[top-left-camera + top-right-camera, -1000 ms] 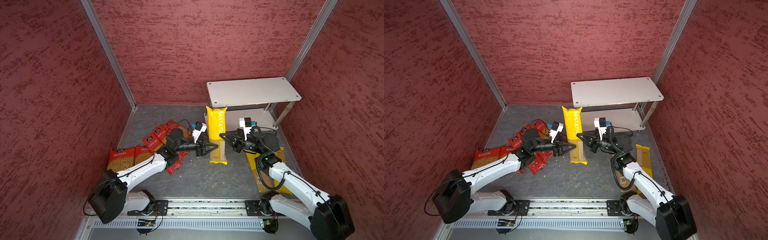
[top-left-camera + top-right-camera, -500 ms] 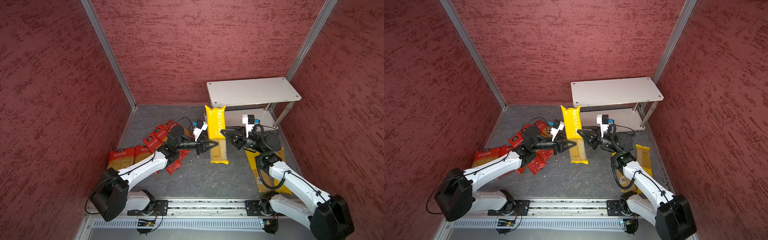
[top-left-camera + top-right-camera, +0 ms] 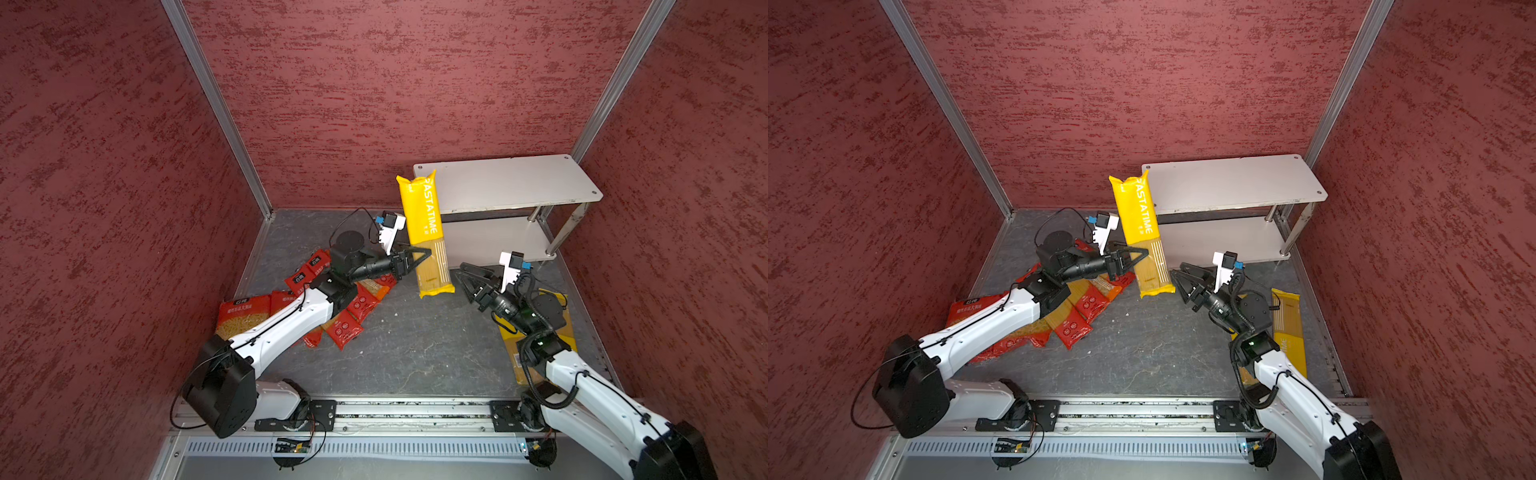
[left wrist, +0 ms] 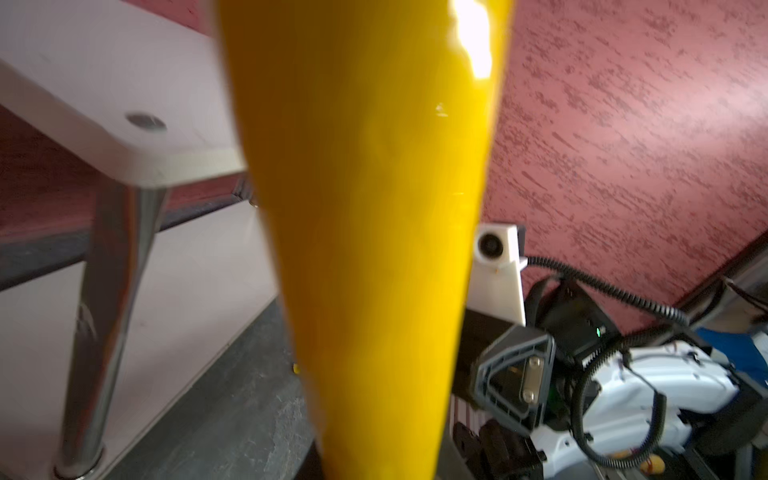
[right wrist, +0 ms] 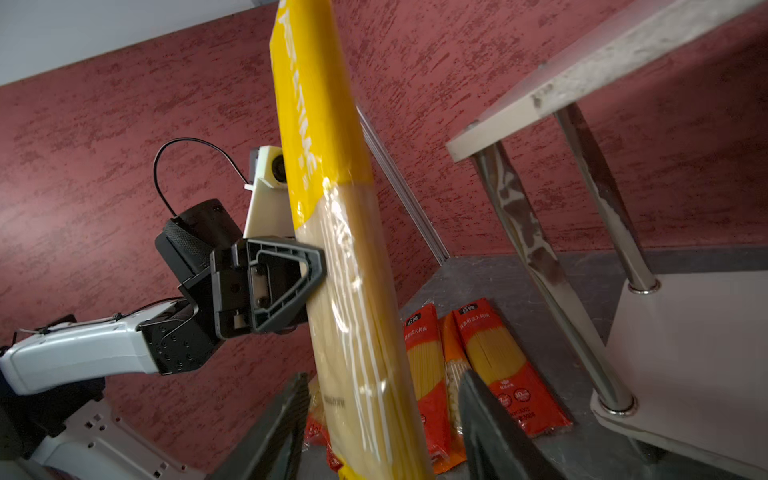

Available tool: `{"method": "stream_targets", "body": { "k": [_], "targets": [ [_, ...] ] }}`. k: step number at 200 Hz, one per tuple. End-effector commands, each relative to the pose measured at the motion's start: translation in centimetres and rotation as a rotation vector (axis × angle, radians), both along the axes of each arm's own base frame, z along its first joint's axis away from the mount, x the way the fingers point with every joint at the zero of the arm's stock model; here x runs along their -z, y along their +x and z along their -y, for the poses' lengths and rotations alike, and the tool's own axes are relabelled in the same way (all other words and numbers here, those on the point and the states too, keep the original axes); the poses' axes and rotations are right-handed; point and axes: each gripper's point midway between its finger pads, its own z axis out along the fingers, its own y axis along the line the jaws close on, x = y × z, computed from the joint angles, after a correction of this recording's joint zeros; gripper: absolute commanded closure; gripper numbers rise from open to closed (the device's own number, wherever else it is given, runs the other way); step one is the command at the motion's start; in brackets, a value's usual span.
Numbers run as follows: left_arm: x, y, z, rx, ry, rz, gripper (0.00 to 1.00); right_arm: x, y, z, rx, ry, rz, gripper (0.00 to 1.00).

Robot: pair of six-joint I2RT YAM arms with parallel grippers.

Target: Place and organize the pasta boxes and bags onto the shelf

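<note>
Here | left end effector (image 3: 427, 254) grips yellow pack (image 3: 424, 224) | right end effector (image 5: 384, 374) wide | left wrist hides grip

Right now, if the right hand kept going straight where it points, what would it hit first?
Probably the lower end of the yellow spaghetti pack that the left hand holds upright, just ahead.

upright pack (image 3: 422, 220) before shelf (image 3: 519, 183) left end | pack pile (image 3: 343, 332) on floor (image 3: 415, 345), left
</note>
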Motion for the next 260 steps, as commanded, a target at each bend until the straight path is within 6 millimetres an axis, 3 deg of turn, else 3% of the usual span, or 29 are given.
{"method": "stream_targets", "body": {
  "k": [1, 21, 54, 115, 161, 197, 220, 243, 260],
  "targets": [
    [-5.9, 1.9, -1.2, -0.114, -0.133, 0.069, 1.0, -1.5, -0.3, 0.8, -0.008, 0.178, -0.044, 0.34],
    [-7.7, 3.0, -1.4, -0.143, -0.226, 0.046, 1.0, -1.5, -0.4, 0.6, -0.03, 0.229, -0.06, 0.29],
    [-9.5, 3.0, 0.0, -0.157, -0.287, 0.017, 1.0, -2.7, 0.0, 0.5, -0.01, 0.281, -0.024, 0.29],
    [-10.9, 2.1, 1.8, -0.102, -0.347, -0.042, 1.0, -4.7, 1.9, 0.3, -0.008, 0.412, 0.012, 0.34],
    [-10.8, 2.8, 2.4, -0.086, -0.333, -0.084, 1.0, -6.8, 1.9, -0.4, -0.065, 0.47, 0.053, 0.53],
    [-10.6, 3.6, 2.8, -0.079, -0.315, -0.114, 1.0, -7.2, 2.3, 0.0, -0.044, 0.509, 0.043, 0.78],
    [-10.7, 4.4, 2.9, -0.075, -0.307, -0.136, 0.99, -7.9, 2.7, 0.2, -0.032, 0.543, 0.036, 0.9],
    [-10.9, 5.4, 2.7, -0.099, -0.288, -0.155, 0.91, -8.6, 3.5, 1.0, 0.01, 0.596, 0.023, 0.94],
    [-10.9, 6.7, 2.3, -0.132, -0.273, -0.181, 0.8, -9.5, 4.1, 1.5, 0.036, 0.645, 0.025, 0.97]
  ]
}}
